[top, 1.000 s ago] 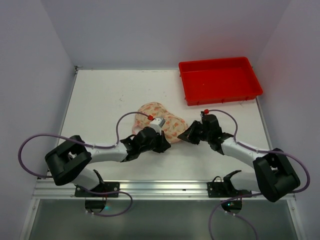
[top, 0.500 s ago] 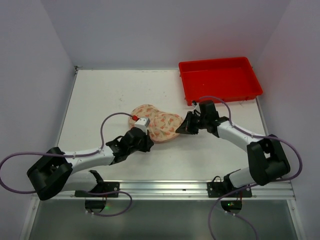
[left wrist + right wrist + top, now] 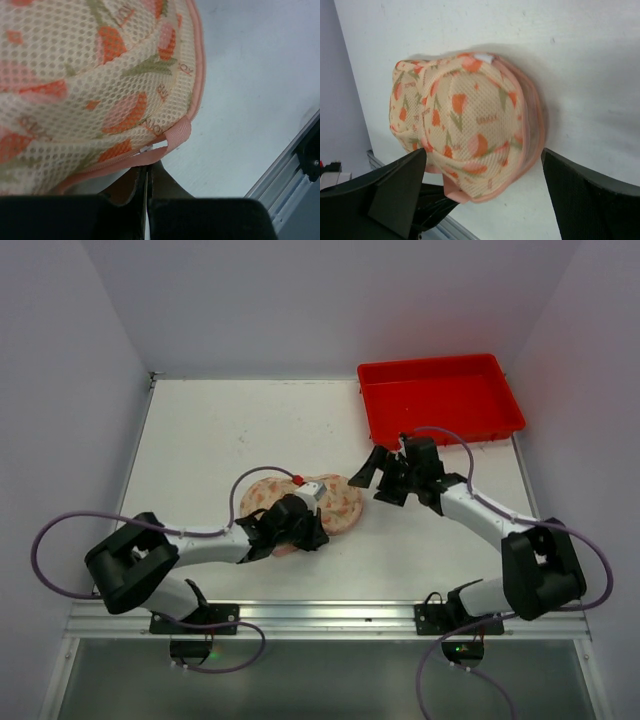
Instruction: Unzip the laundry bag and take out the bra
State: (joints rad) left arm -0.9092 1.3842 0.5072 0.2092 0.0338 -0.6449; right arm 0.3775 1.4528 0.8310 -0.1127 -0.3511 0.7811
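The laundry bag (image 3: pixel 300 503), cream mesh with orange-pink flowers and pink zip edging, lies bunched into a rounded shape mid-table. My left gripper (image 3: pixel 300 530) is at its near edge. In the left wrist view its fingers (image 3: pixel 165 187) are pressed together, tips meeting the pink edging (image 3: pixel 172 140) beside a small white zip part (image 3: pixel 145 148). My right gripper (image 3: pixel 376 478) stands wide open just right of the bag and touches nothing. In the right wrist view the bag (image 3: pixel 465 120) lies beyond the spread fingers (image 3: pixel 590 192). The bra is hidden.
A red plastic tray (image 3: pixel 440 400) sits at the back right, just behind the right gripper. The table's metal front rail (image 3: pixel 320 615) runs along the near edge. Grey walls close in the left, back and right sides.
The right gripper has opened, let go of the bag's right end and drawn back slightly. The bag has shifted left and nearer, into a rounder shape. The left gripper moved left, then back right, still shut.
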